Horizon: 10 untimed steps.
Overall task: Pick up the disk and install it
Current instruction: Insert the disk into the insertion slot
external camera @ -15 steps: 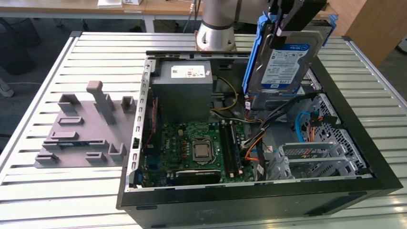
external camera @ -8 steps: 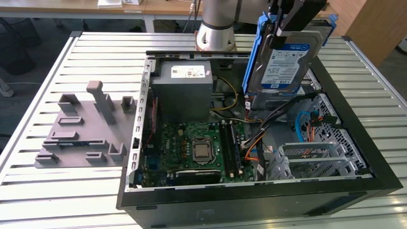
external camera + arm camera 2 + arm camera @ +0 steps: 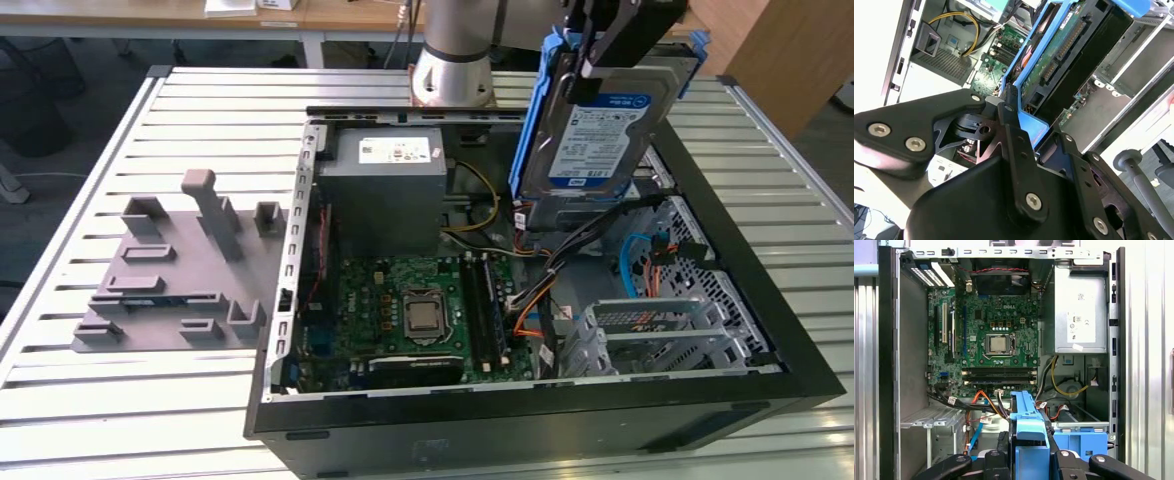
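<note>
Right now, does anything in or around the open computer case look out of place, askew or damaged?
Nothing looks damaged or spilled. The disk hangs tilted above the case, clamped in the gripper and not seated in a bay. Loose orange cables lie at the edge of the motherboard, near the drive area.

The computer case (image 3: 534, 425) lies open on top. The widest free room is over the motherboard (image 3: 387, 310), where only low parts stand. The power supply (image 3: 387, 185) fills the far corner beside it. Loose orange and blue cables (image 3: 541, 305) cross the gap between the board and the silver drive cage (image 3: 667, 335). The disk (image 3: 601, 120), clamped in the end effector (image 3: 1029, 122), hangs tilted above that crowded side. On the table (image 3: 134, 410), a grey fixture (image 3: 174, 280) stands at the exterior view's left of the case.
</note>
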Available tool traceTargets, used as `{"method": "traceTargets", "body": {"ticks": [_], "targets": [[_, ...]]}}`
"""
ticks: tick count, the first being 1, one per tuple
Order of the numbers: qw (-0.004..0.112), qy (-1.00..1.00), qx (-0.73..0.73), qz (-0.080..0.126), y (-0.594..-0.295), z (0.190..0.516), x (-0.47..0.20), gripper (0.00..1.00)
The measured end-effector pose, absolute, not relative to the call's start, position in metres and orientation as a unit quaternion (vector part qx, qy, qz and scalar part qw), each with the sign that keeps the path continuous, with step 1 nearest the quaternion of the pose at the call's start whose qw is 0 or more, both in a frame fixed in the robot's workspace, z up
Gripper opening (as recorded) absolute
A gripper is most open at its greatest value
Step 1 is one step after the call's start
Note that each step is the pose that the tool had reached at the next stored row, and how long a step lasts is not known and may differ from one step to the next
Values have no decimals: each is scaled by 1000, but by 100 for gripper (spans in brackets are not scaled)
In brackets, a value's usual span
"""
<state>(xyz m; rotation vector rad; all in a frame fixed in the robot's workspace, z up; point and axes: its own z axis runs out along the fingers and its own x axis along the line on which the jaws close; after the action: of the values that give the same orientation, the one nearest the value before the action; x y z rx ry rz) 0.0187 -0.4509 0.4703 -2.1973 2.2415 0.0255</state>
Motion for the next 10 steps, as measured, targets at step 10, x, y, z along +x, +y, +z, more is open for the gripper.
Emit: {"method": "traceTargets", "body": {"ticks": [10], "targets": [[1,714,-700,8,-469,470,19,36]]}}
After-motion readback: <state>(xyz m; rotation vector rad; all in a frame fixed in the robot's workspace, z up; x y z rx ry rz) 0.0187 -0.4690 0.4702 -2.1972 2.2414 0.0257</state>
